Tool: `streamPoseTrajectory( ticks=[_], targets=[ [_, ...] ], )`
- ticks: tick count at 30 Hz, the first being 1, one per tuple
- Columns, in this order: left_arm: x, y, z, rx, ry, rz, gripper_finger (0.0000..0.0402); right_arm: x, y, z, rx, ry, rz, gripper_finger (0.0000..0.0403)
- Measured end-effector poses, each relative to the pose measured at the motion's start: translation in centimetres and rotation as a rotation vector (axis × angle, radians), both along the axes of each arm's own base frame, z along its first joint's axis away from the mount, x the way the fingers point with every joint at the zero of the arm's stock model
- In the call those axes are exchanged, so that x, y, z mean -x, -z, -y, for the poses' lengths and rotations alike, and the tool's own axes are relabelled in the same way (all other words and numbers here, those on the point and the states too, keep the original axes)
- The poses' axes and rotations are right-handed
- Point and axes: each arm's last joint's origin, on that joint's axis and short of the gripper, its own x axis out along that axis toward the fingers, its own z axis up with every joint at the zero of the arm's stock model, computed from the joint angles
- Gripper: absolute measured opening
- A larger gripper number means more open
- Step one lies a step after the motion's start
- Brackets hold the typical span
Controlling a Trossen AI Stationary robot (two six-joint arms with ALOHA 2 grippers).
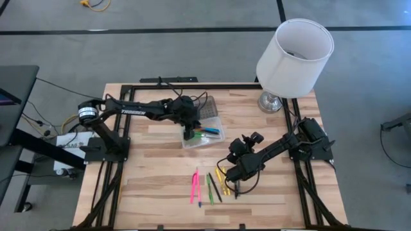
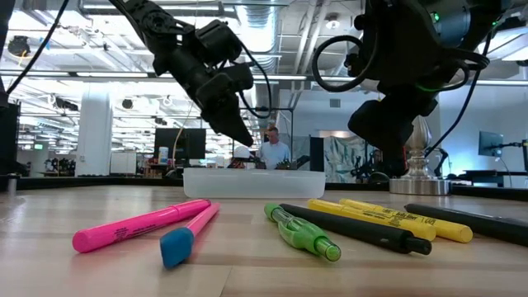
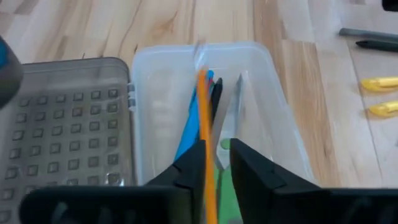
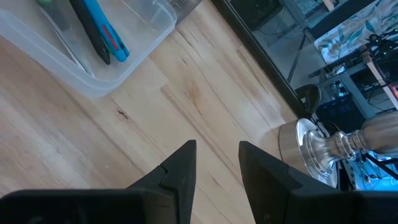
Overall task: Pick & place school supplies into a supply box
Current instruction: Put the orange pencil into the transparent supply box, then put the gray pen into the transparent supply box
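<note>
The supply box is a clear case on the table's middle, its ribbed grey lid open flat toward the far edge. In it lie a blue pen, a black pen and something green. My left gripper points down into the box, slightly open, with an orange pencil between its fingers. My right gripper hangs open with nothing in it, above bare wood right of the box, beyond the loose pens near the front edge: pink, green, black and yellow. My left gripper has the orange pencil's near end between its fingers, which slant down from the far left and lie along it. The pencil rests against one finger's inner side; a gap shows between it and the other finger. Its far end points down into the box.
A white lamp stands at the table's far right corner, its metal base close behind my right arm. Bare wood lies between the box and the loose pens. A person shows far off in the room behind.
</note>
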Motion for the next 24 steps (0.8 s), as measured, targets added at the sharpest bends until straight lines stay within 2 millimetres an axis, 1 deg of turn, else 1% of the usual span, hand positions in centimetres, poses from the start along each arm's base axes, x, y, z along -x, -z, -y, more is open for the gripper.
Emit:
streamPoseTrajectory(
  ticks=[6, 10, 16, 21, 24],
  targets=[
    [0.0, -0.2, 0.0, 0.001, -0.001, -0.008, 0.0132, 0.0, 0.0, 0.0, -0.001, 0.000, 0.000, 0.0116],
    [-0.3, -1.2, 0.5, 0.020, 0.038, -0.069, 0.0154, 0.0, 0.0, 0.0, -0.001, 0.000, -0.001, 0.0116],
    [-0.6, -2.8, 3.0, 0.000, 0.101, -0.206, 0.0156, 0.0, 0.0, -0.1, -0.004, 0.000, -0.003, 0.0116],
    [0.1, -2.6, 5.5, -0.024, 0.146, -0.349, 0.0147, 0.3, 0.1, -0.7, -0.051, 0.013, 0.002, 0.0116],
    [0.4, -2.5, 6.9, -0.024, 0.180, -0.389, 0.0142, 0.5, 0.2, -1.2, -0.082, 0.039, 0.033, 0.0116]
  ],
)
